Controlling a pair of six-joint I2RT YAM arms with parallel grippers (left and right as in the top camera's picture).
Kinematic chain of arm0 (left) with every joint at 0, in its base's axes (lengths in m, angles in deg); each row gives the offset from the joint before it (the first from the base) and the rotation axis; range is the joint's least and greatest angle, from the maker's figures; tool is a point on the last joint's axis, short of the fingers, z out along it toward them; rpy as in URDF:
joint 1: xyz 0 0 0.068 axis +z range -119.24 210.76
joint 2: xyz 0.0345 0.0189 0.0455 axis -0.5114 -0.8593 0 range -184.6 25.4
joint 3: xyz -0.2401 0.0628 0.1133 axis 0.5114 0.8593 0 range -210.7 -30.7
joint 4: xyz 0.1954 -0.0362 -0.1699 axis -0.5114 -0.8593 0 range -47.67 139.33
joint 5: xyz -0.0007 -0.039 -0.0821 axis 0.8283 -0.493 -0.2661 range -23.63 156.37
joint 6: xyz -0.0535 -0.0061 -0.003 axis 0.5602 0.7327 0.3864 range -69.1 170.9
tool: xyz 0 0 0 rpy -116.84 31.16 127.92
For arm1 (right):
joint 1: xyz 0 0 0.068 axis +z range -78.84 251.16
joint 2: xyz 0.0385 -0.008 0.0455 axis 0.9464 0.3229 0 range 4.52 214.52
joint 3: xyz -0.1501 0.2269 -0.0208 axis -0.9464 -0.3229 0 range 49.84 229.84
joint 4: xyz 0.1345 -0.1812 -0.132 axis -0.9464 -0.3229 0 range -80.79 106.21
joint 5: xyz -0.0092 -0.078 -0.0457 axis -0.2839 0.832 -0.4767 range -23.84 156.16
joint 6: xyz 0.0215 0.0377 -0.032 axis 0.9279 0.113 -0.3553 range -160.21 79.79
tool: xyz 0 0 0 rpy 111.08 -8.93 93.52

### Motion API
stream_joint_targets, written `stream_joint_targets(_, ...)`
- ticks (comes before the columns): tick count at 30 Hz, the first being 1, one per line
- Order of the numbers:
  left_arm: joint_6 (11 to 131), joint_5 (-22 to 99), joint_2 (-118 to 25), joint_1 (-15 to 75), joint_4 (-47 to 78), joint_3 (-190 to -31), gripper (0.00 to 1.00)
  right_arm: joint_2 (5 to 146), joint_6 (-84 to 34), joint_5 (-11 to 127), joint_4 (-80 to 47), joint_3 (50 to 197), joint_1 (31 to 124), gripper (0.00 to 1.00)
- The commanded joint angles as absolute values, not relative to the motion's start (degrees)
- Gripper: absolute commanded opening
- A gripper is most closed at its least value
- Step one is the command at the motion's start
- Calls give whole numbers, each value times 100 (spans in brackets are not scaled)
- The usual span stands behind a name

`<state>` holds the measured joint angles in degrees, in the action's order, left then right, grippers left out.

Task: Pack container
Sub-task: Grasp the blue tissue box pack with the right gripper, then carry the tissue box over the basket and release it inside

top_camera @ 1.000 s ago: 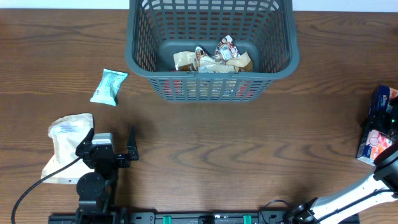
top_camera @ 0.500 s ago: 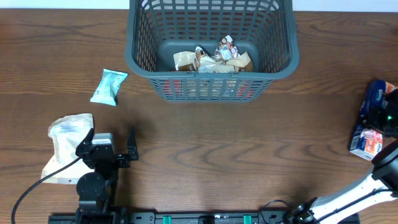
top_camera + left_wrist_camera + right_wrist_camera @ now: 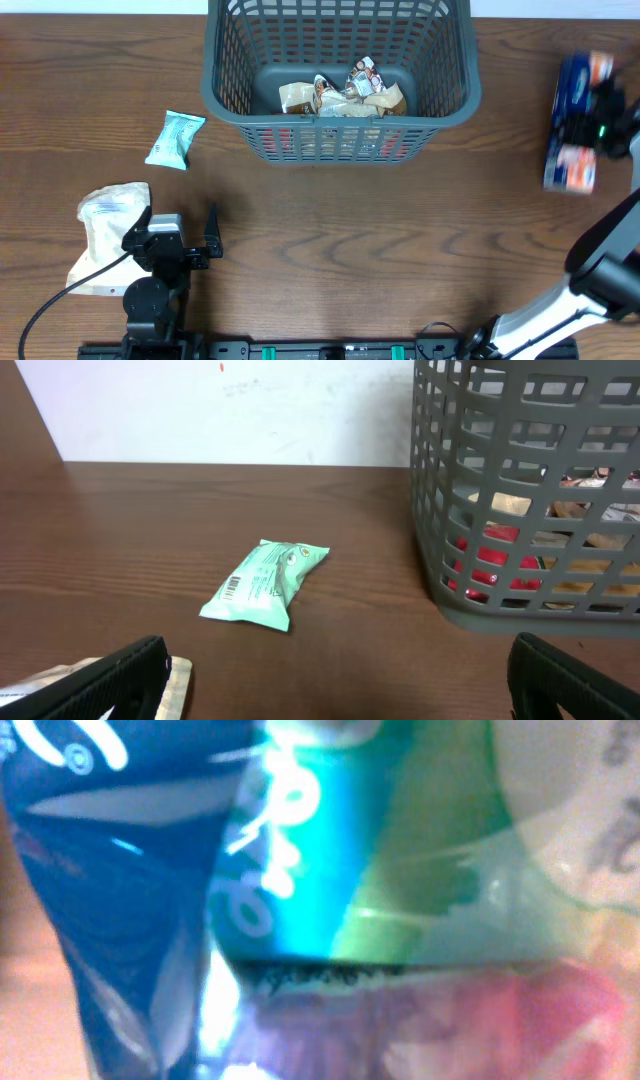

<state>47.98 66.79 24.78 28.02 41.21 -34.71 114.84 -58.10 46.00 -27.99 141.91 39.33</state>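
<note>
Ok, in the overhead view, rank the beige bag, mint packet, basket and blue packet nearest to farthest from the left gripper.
From the left gripper:
1. beige bag, right beside its left finger.
2. mint packet, ahead of it.
3. basket, ahead and rightward.
4. blue packet, far right, in the right gripper.

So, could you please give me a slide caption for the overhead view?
Right hand holds a blue packet right of the grey basket; left hand rests open.
</note>
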Motion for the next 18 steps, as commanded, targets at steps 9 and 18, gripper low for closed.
stream_joint_targets(9, 4826, 6682, 2517, 2778, 4088, -3298, 99, 9985, -6296, 4021, -2139, 15765, 5889, 6)
stream_joint_targets(18, 4826, 6682, 2517, 2778, 4088, -3298, 99, 9956, -8844, 4019, -2117, 16047, 7810, 1)
